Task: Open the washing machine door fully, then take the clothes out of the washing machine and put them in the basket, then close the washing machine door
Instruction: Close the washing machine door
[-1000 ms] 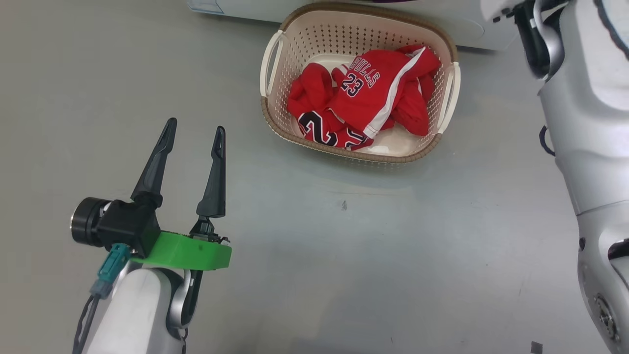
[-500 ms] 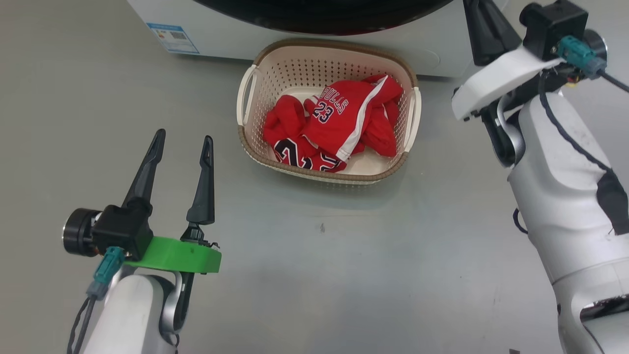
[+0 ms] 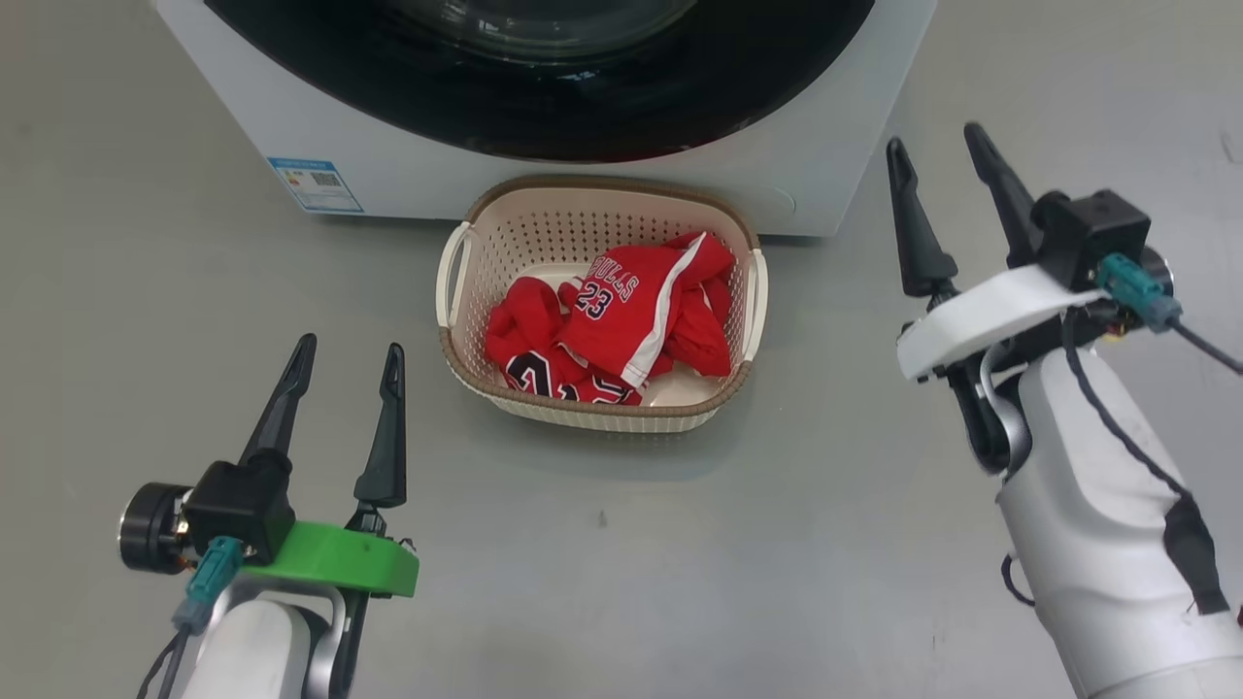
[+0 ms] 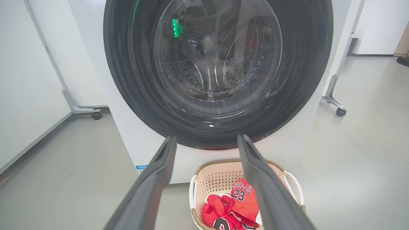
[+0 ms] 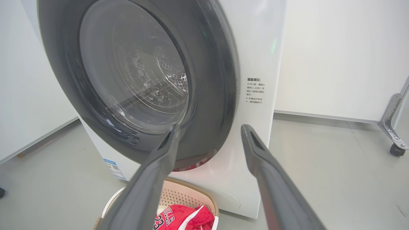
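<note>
L pincer [image 3: 351, 343]: two long dark fingers spread wide, nothing between them, hovering over the smooth grey floor [image 3: 680, 544]. R pincer [image 3: 932, 136]: same story, fingers well apart, gripping nothing, tips up near the front corner of the big white front-loading washing machine [image 3: 825, 165].

Small cream perforated plastic basket [image 3: 544, 233] w/ brown woven-look rim sits on the floor between my two pincers. It's ahead & inward of the L fingertips, and inward & a bit behind the R ones. Its back rim is just in front of the machine. Inside: crumpled red basketball jerseys [image 3: 621, 311] w/ white trim, a "23" facing up, all heaped within the basket walls.

Large round door [image 4: 127, 80], glossy black rim & bulging clear glass centre, is straight ahead of the L pincer. It lies flat against the machine front, so it's closed. Perforated metal drum shows through the glass. Seen from the R wrist, the door is ahead & to the left of my fingers.

Small blue label sticker [image 3: 314, 184] is on the machine's lower corner, ahead of the L pincer, well apart from it.
</note>
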Available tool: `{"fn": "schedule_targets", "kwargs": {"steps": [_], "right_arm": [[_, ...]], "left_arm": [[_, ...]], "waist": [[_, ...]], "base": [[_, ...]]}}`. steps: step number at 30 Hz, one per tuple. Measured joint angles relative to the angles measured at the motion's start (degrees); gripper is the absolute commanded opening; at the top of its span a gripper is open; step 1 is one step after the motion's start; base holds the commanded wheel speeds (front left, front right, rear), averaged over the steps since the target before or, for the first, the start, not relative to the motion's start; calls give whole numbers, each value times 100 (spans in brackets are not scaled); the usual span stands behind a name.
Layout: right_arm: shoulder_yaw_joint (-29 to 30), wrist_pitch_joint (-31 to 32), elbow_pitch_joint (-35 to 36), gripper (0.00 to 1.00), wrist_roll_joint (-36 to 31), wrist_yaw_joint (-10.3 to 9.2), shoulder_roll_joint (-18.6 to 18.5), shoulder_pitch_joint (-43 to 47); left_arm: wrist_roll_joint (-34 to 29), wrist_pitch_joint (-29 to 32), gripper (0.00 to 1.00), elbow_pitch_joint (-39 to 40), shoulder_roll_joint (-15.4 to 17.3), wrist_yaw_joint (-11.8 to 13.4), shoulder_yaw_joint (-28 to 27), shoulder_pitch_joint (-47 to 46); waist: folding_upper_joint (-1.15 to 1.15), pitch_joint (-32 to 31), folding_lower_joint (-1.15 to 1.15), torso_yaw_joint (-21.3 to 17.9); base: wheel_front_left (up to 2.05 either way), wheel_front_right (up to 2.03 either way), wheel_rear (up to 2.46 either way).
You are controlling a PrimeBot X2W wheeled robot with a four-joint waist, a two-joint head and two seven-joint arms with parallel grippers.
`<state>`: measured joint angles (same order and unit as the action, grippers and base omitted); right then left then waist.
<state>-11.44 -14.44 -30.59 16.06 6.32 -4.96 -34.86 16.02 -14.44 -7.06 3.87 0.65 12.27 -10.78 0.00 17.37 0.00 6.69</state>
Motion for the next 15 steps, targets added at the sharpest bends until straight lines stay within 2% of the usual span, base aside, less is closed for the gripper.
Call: {"fn": "schedule_targets", "kwargs": {"steps": [11, 15], "right_arm": [[163, 0, 460, 100, 64, -193, 97, 1410], [160, 0, 606, 100, 64, -194, 115, 1686]], "left_arm": [[-36, 0, 100, -158, 60, 5, -8, 424], [-36, 0, 100, -167, 68, 7, -7, 519]], "waist": [[0, -631, 0, -213], [0, -772, 0, -264]], "base": [[0, 0, 0], [0, 0, 0]]}}
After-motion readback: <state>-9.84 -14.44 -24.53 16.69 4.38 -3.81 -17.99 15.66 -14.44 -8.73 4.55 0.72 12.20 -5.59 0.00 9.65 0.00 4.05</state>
